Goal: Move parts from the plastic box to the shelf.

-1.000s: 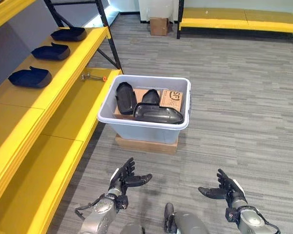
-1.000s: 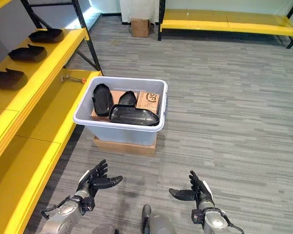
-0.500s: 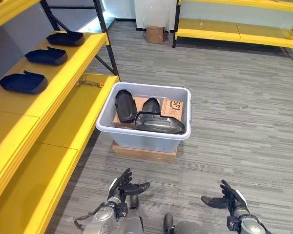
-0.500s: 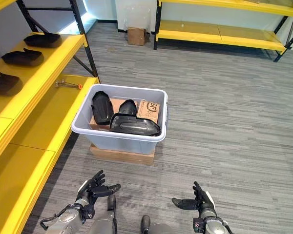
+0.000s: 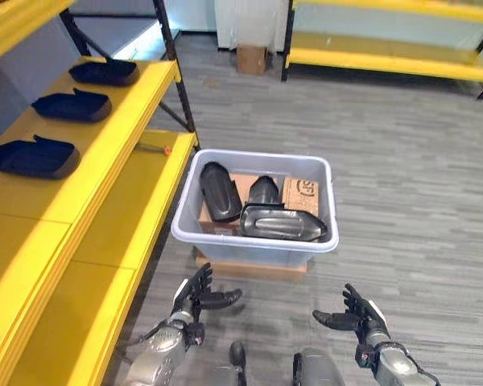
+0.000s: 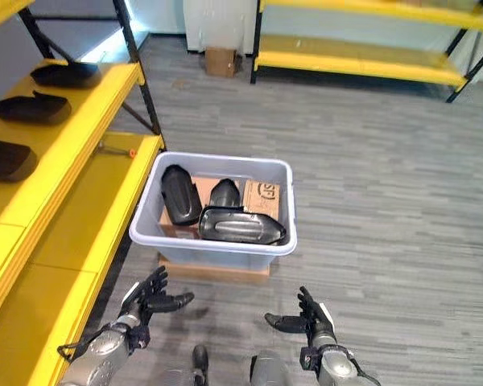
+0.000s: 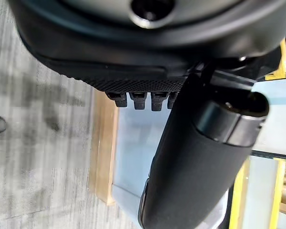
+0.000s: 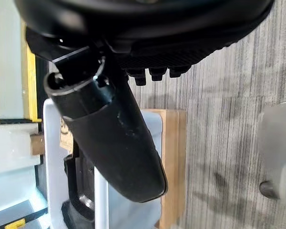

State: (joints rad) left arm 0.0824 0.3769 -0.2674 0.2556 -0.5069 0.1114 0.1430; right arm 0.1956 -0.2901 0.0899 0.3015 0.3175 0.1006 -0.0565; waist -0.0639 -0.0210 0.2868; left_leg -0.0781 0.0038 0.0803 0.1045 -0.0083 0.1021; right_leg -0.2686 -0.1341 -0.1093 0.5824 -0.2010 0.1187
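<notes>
Both hands empty, fingers spread: left hand [image 5: 195,296], right hand [image 5: 356,315], low in front of the plastic box [image 5: 253,241]. Three parts [image 5: 280,223] in the box, three on the shelf [image 5: 105,137]. Pick step next, I reckon: reach over the rim, grab the front one

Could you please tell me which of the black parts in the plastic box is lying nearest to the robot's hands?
It is the long glossy part lying crosswise along the plastic box's near wall; the other two parts lie farther back.
</notes>
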